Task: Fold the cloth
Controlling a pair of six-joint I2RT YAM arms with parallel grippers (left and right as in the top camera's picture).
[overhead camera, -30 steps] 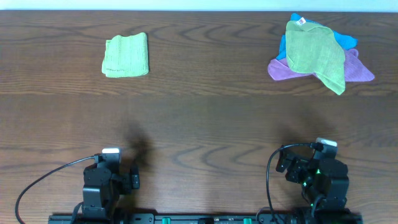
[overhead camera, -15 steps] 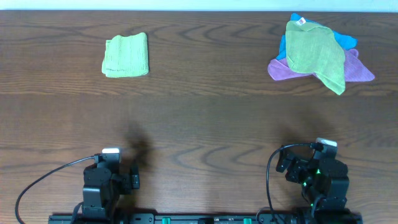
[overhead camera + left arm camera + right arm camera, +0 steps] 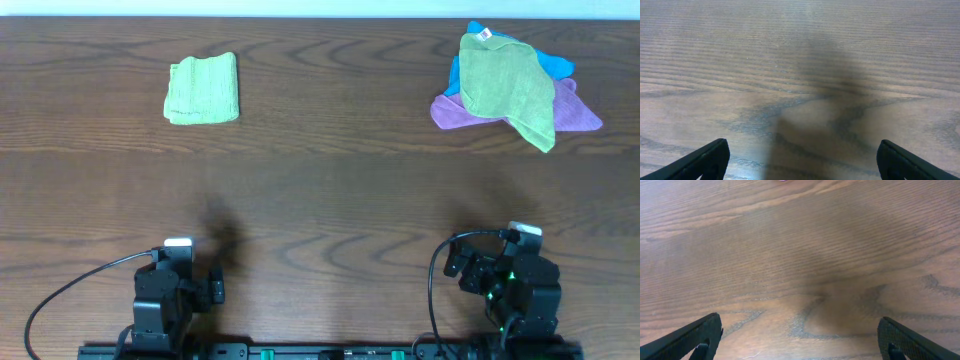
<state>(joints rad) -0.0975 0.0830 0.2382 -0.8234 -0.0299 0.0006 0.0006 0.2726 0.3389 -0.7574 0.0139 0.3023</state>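
- Table: one, dark wood grain, fills the view; pale strip along its far edge.
- Arms: two, on the near side, well apart from the heap. Left gripper and right gripper both spread wide, empty, over bare wood.
- Heap, three cloths: olive-green cloth on top, purple cloth and blue cloth beneath.
- The cloth: one, lime-green, lying flat, well left of the heap, level with it.

A: Setting: a robot lab bench, not a home. The left arm and right arm are mounted on a black rail behind the grippers. A loose cable and green indicator lights are visible.

B: Agreed. Beneath and ahead of the left gripper and right gripper there is only wood-grain table. Far ahead, past the table's edge, is a plain white strip.
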